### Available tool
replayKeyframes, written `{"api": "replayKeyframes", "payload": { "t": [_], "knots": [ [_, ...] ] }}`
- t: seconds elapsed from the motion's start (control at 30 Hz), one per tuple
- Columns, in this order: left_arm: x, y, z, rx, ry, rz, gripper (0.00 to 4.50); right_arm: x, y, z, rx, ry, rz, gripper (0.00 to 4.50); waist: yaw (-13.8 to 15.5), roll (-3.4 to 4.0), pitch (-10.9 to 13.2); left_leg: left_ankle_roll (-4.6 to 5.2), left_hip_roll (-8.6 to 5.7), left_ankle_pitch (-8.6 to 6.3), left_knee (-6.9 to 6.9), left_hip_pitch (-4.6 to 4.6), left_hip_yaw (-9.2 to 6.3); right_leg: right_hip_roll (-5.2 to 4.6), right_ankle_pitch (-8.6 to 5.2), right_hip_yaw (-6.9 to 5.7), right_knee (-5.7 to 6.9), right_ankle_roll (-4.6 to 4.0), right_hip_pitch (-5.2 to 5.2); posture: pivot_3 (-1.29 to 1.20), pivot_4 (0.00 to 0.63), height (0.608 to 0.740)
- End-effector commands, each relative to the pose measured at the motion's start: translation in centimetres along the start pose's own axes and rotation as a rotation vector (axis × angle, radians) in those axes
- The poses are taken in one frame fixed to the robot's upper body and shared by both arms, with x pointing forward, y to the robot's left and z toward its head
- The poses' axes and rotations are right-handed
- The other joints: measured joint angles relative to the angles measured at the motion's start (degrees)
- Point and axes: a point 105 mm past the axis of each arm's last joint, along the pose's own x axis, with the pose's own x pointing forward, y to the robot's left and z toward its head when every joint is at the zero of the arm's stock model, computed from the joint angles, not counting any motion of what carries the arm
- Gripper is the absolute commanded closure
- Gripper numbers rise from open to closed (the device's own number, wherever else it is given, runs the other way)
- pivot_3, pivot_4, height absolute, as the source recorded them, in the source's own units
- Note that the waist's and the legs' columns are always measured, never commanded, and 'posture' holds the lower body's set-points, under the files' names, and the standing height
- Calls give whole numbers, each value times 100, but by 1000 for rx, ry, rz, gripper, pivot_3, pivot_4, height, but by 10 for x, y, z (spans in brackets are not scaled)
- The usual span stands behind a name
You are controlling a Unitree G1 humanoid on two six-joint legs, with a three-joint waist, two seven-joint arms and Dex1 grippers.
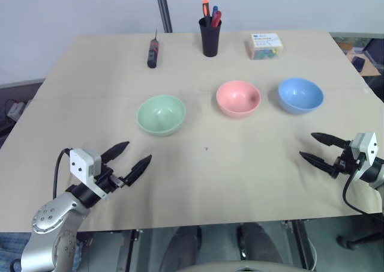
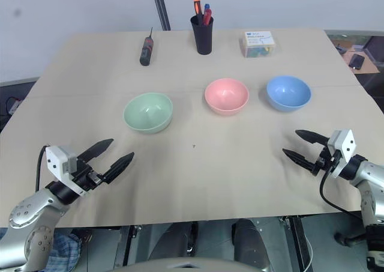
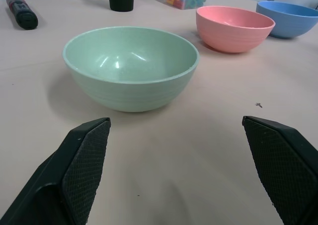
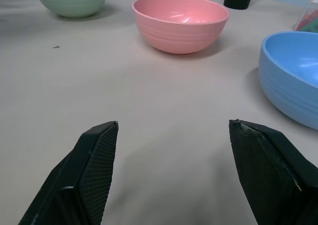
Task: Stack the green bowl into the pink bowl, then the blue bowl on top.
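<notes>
- All 3 bowls sit apart on the table (image 1: 72, 92): green bowl (image 1: 161, 114), pink bowl (image 1: 238, 98), blue bowl (image 1: 300, 95).
- Left gripper (image 1: 127, 159) and right gripper (image 1: 318, 148) are spread, empty.
- Green bowl looks light, stiff, slick; pinch its rim.

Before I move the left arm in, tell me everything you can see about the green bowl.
The green bowl is small, round and pale mint green, smooth, and looks like plastic, with faint ridges around its outer wall. It stands upright and empty on the table, leftmost in the row, apart from the pink bowl. Nothing touches it. The left gripper is open, short of the bowl and pointing toward it.
</notes>
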Motion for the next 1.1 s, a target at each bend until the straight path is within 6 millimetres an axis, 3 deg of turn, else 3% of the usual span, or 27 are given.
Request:
{"api": "replayKeyframes", "payload": {
  "t": [0.03, 0.6, 0.83, 0.93, 1.1],
  "knots": [
    [-2, 2, 14, 42, -38, 3, 0, 2, 1, 13, -38, -37, 9, 785, 0, 0, 0, 0, 0, 0, 0, 0, 0, 0, 0, 0, 0, 0, 0, 0, 150, 740],
    [3, -4, 23, 0, -82, -1, 0, 27, 4, 36, -68, -50, 55, 785, -3, -1, 0, 0, 0, 0, 0, -1, -2, 0, 0, -1, 0, 0, 0, 0, 150, 740],
    [0, -18, 46, -17, -184, -43, 0, 76, 13, 68, -192, 9, 148, 785, -9, -1, -1, 0, 6, 0, 0, 1, -17, 2, 0, 6, 0, 0, -3, 0, 150, 740],
    [-7, -28, 49, -17, -203, -78, 0, 111, 22, 81, -366, 103, 252, 785, -50, 0, 0, 0, 6, 0, 0, 0, -14, 2, 1, 15, 0, 0, -7, 0, 150, 740],
    [-10, -36, 49, -19, -210, -109, 0, 145, 24, 77, -613, 230, 341, 785, 20, -8, -4, -1, 5, 0, -1, -6, -12, 3, 0, -13, -7, -1, -5, 0, 150, 740]
  ]
}}
